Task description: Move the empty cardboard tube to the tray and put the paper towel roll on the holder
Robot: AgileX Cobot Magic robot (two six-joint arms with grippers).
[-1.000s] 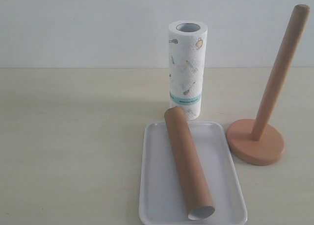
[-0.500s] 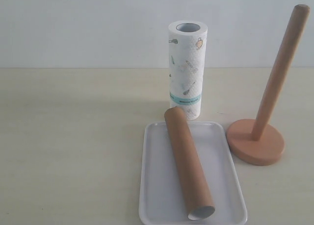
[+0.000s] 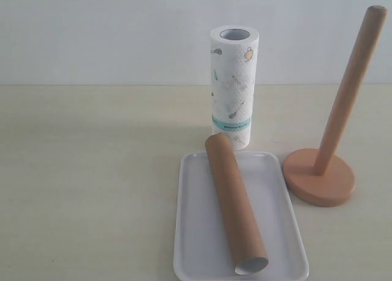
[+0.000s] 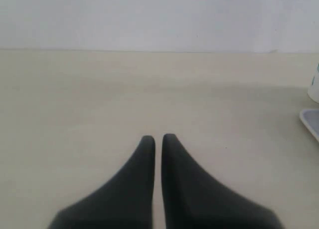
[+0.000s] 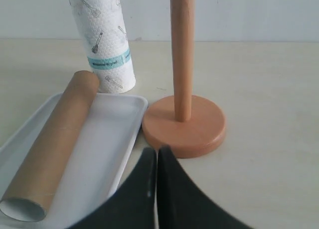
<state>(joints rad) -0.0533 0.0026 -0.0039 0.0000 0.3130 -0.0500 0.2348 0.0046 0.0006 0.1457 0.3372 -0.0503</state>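
Note:
The brown cardboard tube [image 3: 235, 204] [image 5: 52, 146] lies lengthwise in the white tray [image 3: 196, 232] [image 5: 107, 139]. Behind the tray the printed paper towel roll [image 3: 233, 85] [image 5: 102, 39] stands upright on the table. The wooden holder [image 3: 334, 134] [image 5: 183, 89] stands to the right of the tray, its dowel bare. Neither gripper shows in the exterior view. My left gripper [image 4: 158, 137] is shut and empty over bare table, far left of the roll. My right gripper [image 5: 156, 150] is shut and empty, just in front of the holder's base.
The beige table [image 3: 92, 171] meets a pale wall [image 3: 122, 30] behind the roll. In the left wrist view, a tray corner [image 4: 311, 121] and the roll's edge [image 4: 315, 87] peek in at one side.

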